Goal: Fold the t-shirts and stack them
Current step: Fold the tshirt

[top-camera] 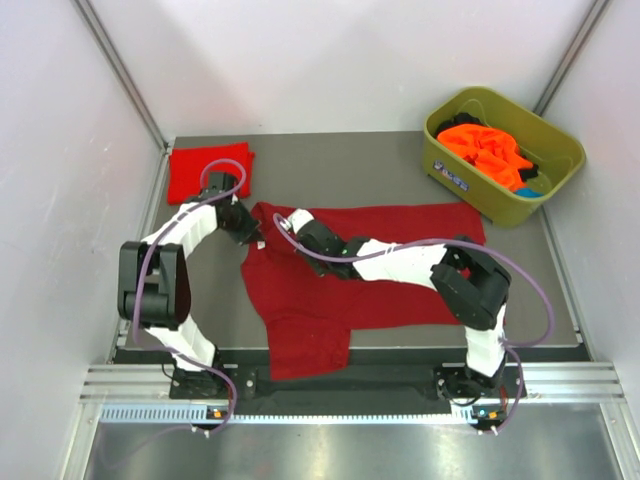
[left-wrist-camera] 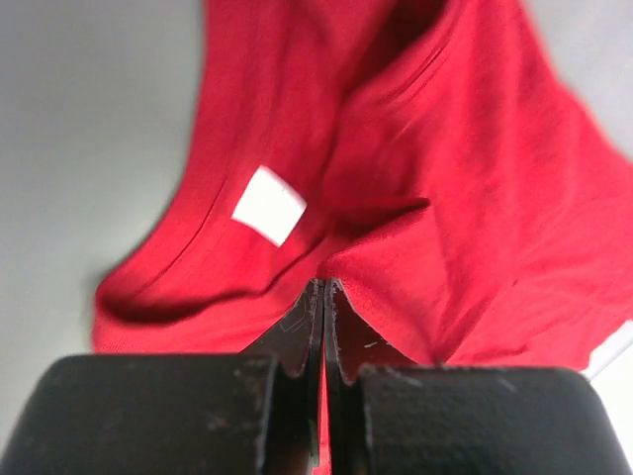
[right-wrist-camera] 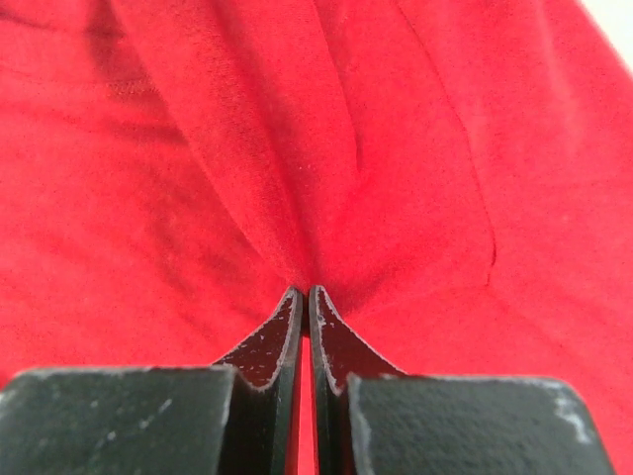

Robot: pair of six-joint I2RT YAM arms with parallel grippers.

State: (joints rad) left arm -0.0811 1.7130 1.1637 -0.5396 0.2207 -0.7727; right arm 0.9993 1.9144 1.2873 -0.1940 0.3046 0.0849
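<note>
— Which step is in hand?
— A fold of the crimson t-shirt (top-camera: 380,270), spread mid-frame on the table (top-camera: 400,180), is judged to be starting. Its cloth is pinched by the clenched left end effector (left-wrist-camera: 324,287) and right end effector (right-wrist-camera: 305,292) (both near the collar).
— What is called for next?
— Probably a matched release of the cloth.
— And the views?
— The white neck label (left-wrist-camera: 269,205) is shown by the left wrist and from above. The folded red t-shirt (top-camera: 210,172), upper left, and the tub (top-camera: 480,190), upper right, are seen only from above.
</note>
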